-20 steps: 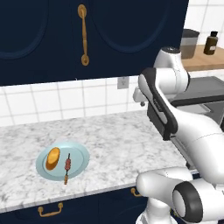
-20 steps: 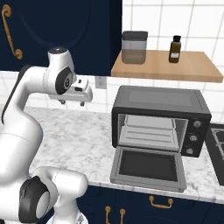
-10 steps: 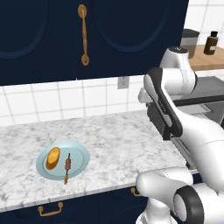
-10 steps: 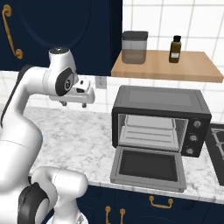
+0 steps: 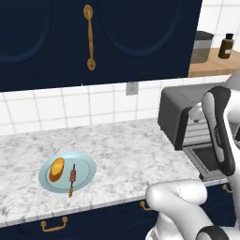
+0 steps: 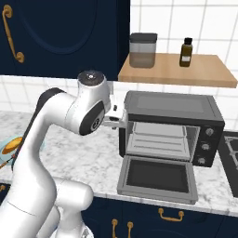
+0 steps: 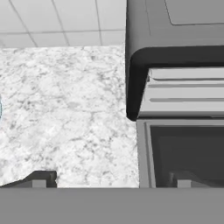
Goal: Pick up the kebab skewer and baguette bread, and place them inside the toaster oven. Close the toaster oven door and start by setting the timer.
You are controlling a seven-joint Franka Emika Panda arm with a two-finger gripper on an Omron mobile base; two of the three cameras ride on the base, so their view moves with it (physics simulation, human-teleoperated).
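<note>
The light blue plate (image 5: 82,161) lies near the counter's front edge at the left, carrying the baguette bread (image 5: 56,169) and, to its right, the kebab skewer (image 5: 72,178). Plate and bread (image 6: 14,143) peek out behind my arm in the right base view. The toaster oven (image 6: 169,125) stands at the right with its door (image 6: 157,175) dropped flat and open, rack and tray visible inside. My gripper (image 6: 117,122) hovers by the oven's left front corner, far from the plate. In the hand view the gripper (image 7: 111,180) is open and empty, fingertips (image 7: 40,178) wide apart over counter and door (image 7: 188,153).
A wooden shelf (image 6: 176,69) above the oven holds a grey canister (image 6: 142,49) and a brown bottle (image 6: 186,52). Dark blue cabinets (image 5: 93,37) hang over the counter. A stove edge (image 6: 231,148) lies right of the oven. Marble counter (image 5: 126,154) stretches between plate and oven.
My arm has swung right and lower, carrying the gripper from over the mid-counter to the oven's left front corner. Plate, food and oven have not moved.
</note>
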